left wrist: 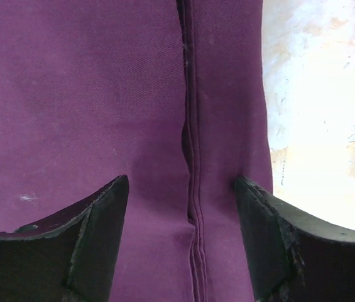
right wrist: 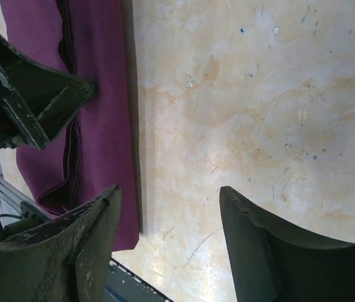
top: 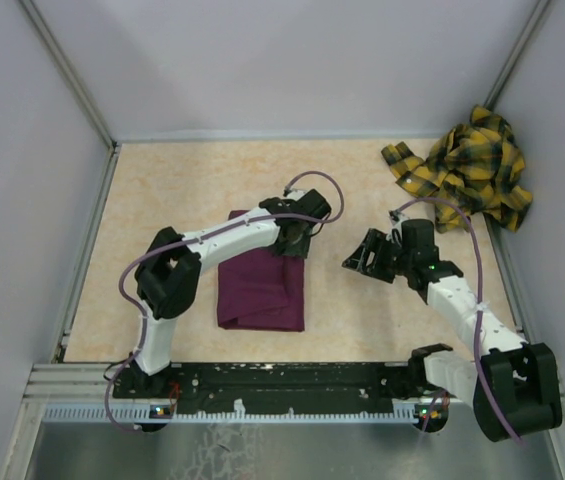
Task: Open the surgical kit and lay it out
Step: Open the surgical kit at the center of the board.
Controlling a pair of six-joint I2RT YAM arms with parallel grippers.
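Left gripper [left wrist: 180, 185] straddling purple cloth wrap [left wrist: 70, 94] hem, jaws wide, gripping nothing; best pinching the top flap only. Right gripper [right wrist: 169, 192] hanging open, empty.

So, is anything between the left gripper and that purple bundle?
Nothing visible. The left gripper hangs open directly over the purple cloth wrap, its folded edge between the fingers. The yellow plaid cloth lies in the far right corner.
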